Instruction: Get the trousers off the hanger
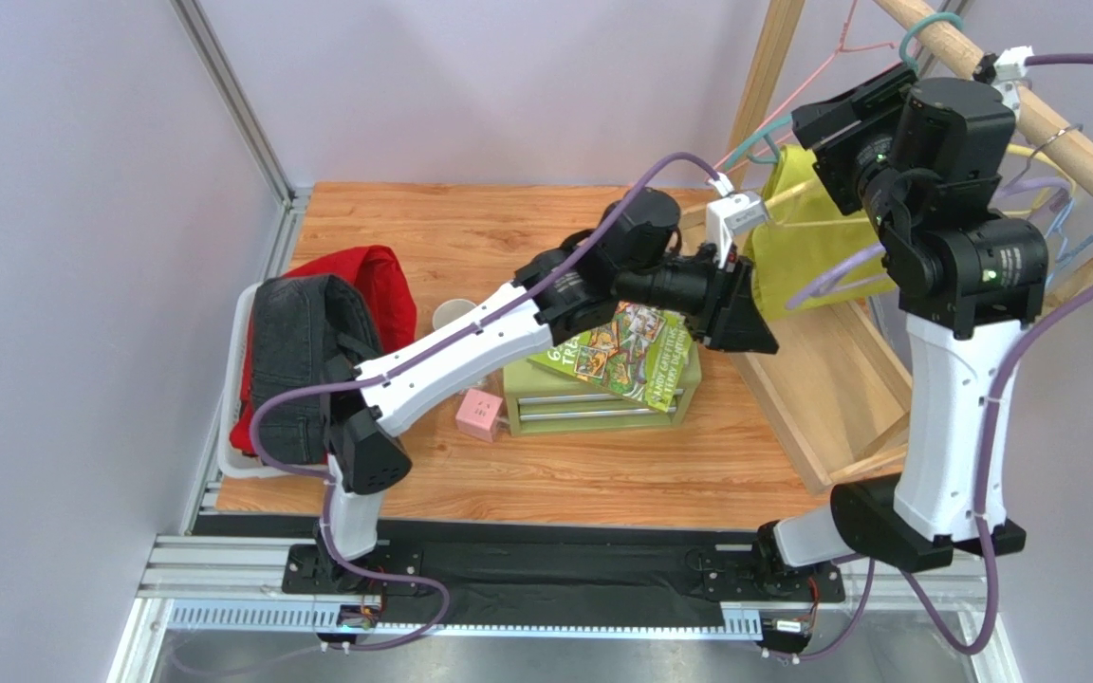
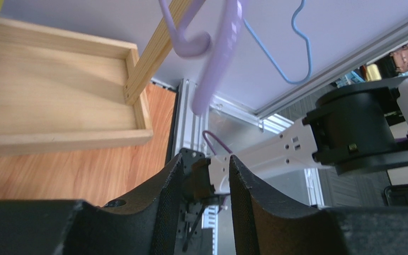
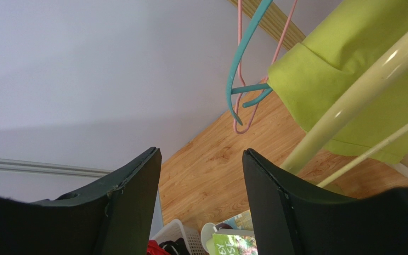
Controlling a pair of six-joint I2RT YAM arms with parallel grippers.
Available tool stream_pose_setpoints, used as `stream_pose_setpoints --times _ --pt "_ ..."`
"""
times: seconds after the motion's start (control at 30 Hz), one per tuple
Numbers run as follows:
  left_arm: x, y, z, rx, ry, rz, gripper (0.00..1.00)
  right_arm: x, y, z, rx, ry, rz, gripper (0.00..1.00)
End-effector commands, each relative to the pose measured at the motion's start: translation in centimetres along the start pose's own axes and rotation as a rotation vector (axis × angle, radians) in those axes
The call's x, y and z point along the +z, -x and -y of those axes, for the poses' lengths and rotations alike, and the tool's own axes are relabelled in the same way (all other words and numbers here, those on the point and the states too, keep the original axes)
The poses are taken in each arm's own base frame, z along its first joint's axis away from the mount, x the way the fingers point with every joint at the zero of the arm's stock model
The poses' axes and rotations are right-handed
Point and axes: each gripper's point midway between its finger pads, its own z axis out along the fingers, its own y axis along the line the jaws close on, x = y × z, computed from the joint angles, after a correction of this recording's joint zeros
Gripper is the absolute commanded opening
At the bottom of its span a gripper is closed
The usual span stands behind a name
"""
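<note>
The yellow-green trousers [image 1: 812, 228] hang from a teal hanger [image 3: 350, 101] on the wooden rail [image 1: 1037, 121] at the right; they also show in the right wrist view [image 3: 344, 64]. My right gripper [image 1: 823, 131] is raised beside them, open and empty [image 3: 201, 154], the cloth and a cream hanger just right of its right finger. My left gripper [image 1: 752, 306] is open and empty [image 2: 203, 162], held low just left of the hanging trousers. Red trousers [image 1: 374, 285] and dark trousers [image 1: 303, 342] lie in a white basket [image 1: 242, 356] at the left.
Empty cream [image 3: 243, 58], pink [image 3: 283, 48], lavender [image 2: 217, 64] and blue [image 2: 302, 48] hangers hang on the rail. The rack's wooden base tray [image 1: 809, 392] stands at the right. A green box with a book [image 1: 609, 373], a pink cube [image 1: 478, 413] and a white cup [image 1: 450, 313] sit mid-table.
</note>
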Motion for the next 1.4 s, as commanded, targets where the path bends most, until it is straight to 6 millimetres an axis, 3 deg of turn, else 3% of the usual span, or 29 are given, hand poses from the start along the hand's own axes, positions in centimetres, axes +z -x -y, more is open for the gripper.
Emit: stream_pose_setpoints --times 0.0,0.07,0.17,0.47,0.67,0.8,0.9,0.93,1.03,1.17,1.37 --pt "-5.7 2.3 3.1 0.067 0.029 0.042 0.44 1.3 1.0 -0.8 0.038 0.006 0.052 0.62" --pt "-7.0 1.1 2.3 0.046 0.079 0.02 0.44 2.0 1.0 -0.3 0.075 -0.033 0.065 0.62" --pt "-10.0 0.5 3.3 0.043 0.118 0.031 0.45 3.7 0.5 0.4 0.111 -0.084 0.075 0.62" --pt "-18.4 -0.7 7.8 0.054 0.21 0.095 0.45 6.5 0.0 0.1 0.184 -0.151 0.163 0.65" --pt "-21.8 -0.6 9.8 0.085 0.241 0.143 0.45 4.7 -0.3 -3.2 0.262 -0.032 0.126 0.62" --pt "-22.9 -0.2 10.7 0.11 0.24 0.16 0.45 2.9 -1.2 -4.7 0.283 0.011 0.087 0.61" --pt "-23.1 -0.2 11.2 0.121 0.228 0.153 0.45 1.5 -2.5 -4.6 0.263 0.007 0.055 0.61" --pt "-23.1 -0.3 11.2 0.123 0.222 0.147 0.45 1.7 -3.5 -3.8 0.236 -0.025 0.041 0.62" --pt "-23.1 -0.6 11.3 0.127 0.219 0.136 0.45 0.1 -3.8 -2.9 0.207 -0.026 0.025 0.63" --pt "-23.3 -0.8 11.5 0.135 0.208 0.13 0.46 -2.1 -3.2 -2.4 0.163 -0.005 0.02 0.65" --pt "-23.0 -0.8 11.8 0.133 0.187 0.122 0.46 -1.7 -0.3 -3.8 0.185 0.039 0.153 0.65"
